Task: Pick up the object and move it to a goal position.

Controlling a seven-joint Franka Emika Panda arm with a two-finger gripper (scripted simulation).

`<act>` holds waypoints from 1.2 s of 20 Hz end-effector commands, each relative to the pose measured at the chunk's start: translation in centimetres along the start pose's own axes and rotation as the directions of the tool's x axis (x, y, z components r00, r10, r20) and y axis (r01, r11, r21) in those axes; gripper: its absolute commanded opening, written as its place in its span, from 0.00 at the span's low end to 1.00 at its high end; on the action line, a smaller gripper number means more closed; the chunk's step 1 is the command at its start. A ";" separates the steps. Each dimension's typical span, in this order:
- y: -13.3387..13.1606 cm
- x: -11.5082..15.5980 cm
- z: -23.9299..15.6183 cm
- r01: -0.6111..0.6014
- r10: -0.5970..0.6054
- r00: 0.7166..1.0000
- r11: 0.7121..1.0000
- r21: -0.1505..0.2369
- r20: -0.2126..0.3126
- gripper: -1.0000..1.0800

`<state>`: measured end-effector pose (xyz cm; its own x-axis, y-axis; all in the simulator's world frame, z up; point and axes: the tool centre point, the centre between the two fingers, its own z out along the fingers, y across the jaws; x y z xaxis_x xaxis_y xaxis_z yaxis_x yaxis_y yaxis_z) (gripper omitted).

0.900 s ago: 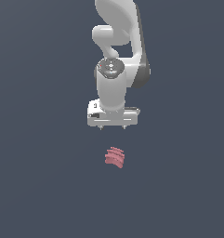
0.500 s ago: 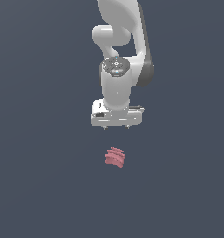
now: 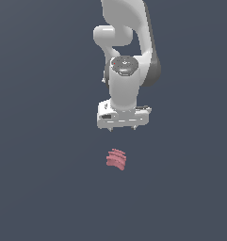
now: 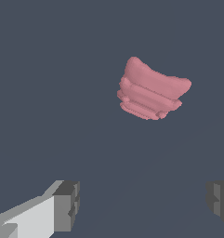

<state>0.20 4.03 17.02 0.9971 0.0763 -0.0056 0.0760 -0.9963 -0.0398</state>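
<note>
Exterior view: the object [image 3: 116, 159], a small pink ribbed lump, lies alone on the dark floor, just below the gripper [image 3: 123, 127] in the frame and clear of it, w/ the white arm [image 3: 126, 56] rising behind. Wrist view shows the object [image 4: 150, 90] ahead of the fingers [image 4: 67, 206], not between them, jaws spread wide w/ nothing held. Looks like the approach step, pre-grasp; next move prob. calls for centring over the lump, dropping so the fingers straddle it, then closing.

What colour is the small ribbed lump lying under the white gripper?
The small ribbed, curved lump is pinkish-red all over; the wrist view shows it best.
</note>
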 end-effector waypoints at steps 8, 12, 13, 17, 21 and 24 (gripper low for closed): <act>0.1 0.7 0.4 0.093 -0.093 0.996 0.996 -0.005 0.001 0.96; 0.3 1.3 0.7 0.168 -0.168 0.986 0.986 -0.009 0.003 0.96; 0.3 1.5 0.8 0.189 -0.189 0.982 0.982 -0.010 0.004 0.96; 0.5 2.2 1.3 0.289 -0.289 0.957 0.957 -0.015 0.007 0.96; 0.7 3.1 1.8 0.395 -0.395 0.919 0.918 -0.018 0.011 0.96; 0.9 3.7 2.2 0.471 -0.471 0.882 0.882 -0.020 0.014 0.96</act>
<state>3.60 3.54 14.99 0.8663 0.4995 -0.0001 0.4994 -0.8662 -0.0189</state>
